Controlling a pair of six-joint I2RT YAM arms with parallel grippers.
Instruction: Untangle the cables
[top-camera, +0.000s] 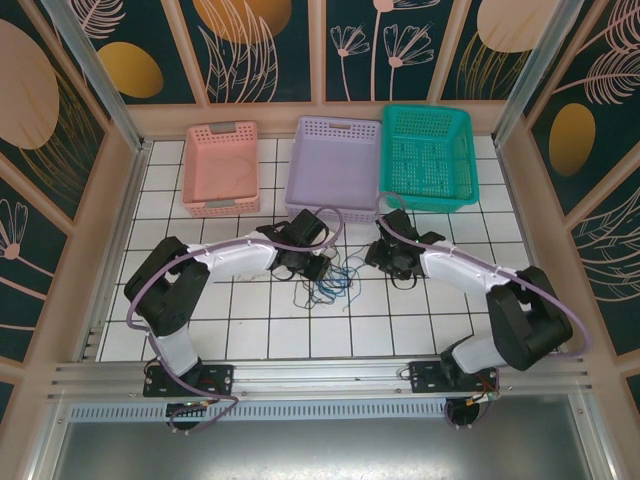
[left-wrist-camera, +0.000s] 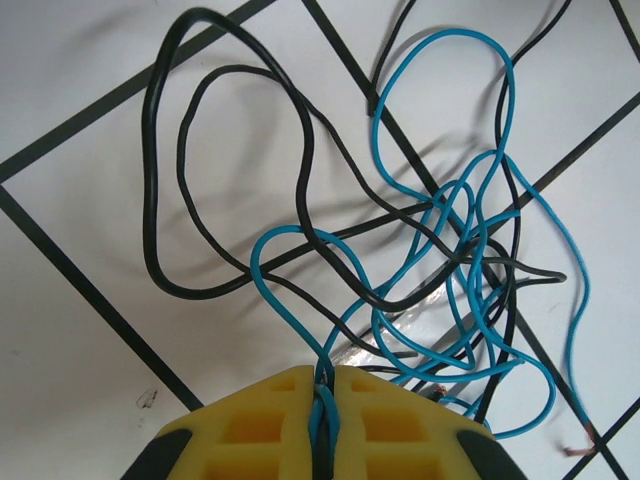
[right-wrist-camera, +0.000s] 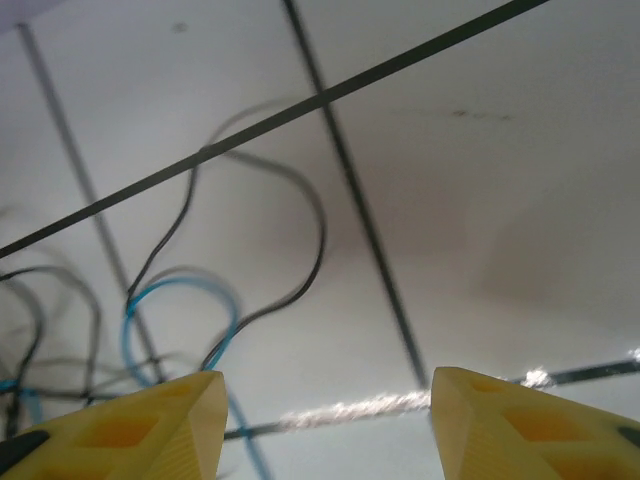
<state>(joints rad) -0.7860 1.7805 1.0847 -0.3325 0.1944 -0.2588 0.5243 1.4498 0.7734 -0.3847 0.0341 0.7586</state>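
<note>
The cables (top-camera: 330, 280) lie as a small tangle of thin blue and black strands on the white tiled table, between the two arms. In the left wrist view, black loops (left-wrist-camera: 170, 180) spread left and blue loops (left-wrist-camera: 480, 200) right, crossing each other many times. My left gripper (left-wrist-camera: 326, 375) is shut on a blue cable strand, pinched between its yellow fingers (left-wrist-camera: 260, 430); from above it (top-camera: 318, 265) sits at the tangle's left edge. My right gripper (right-wrist-camera: 325, 395) stands open over bare tile, right of a black strand (right-wrist-camera: 300, 270) and a blue loop (right-wrist-camera: 180, 290); from above it (top-camera: 378, 258) is right of the tangle.
Three baskets stand along the back: pink (top-camera: 221, 168), purple (top-camera: 334, 165) and green (top-camera: 428, 155). The purple one is just behind the left wrist. Walls close off the table on the left, right and back.
</note>
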